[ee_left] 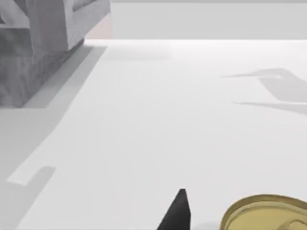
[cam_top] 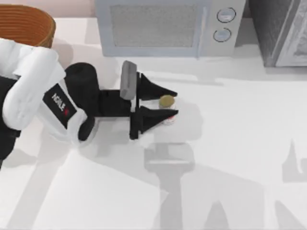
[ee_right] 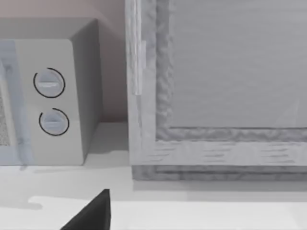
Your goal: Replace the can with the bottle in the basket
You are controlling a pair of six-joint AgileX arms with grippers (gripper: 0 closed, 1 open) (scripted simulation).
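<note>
Basket (cam_top: 24, 24) cut off, top-left.

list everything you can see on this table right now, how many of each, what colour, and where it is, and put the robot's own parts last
can: one, silver with red-and-white label and dull gold top, middle of the table, between the left gripper's fingers.
basket: one, woven orange-brown, far left corner, partly out of frame.
microwave: one, light grey with two round dials, back edge, centre.
cabinet: one, grey textured, back right corner.
table: one, white.
left arm: one, white and black, reaching in from the left.
left gripper: one, black, fingers either side of the can.
right gripper finger: one black tip, facing microwave and cabinet.
</note>
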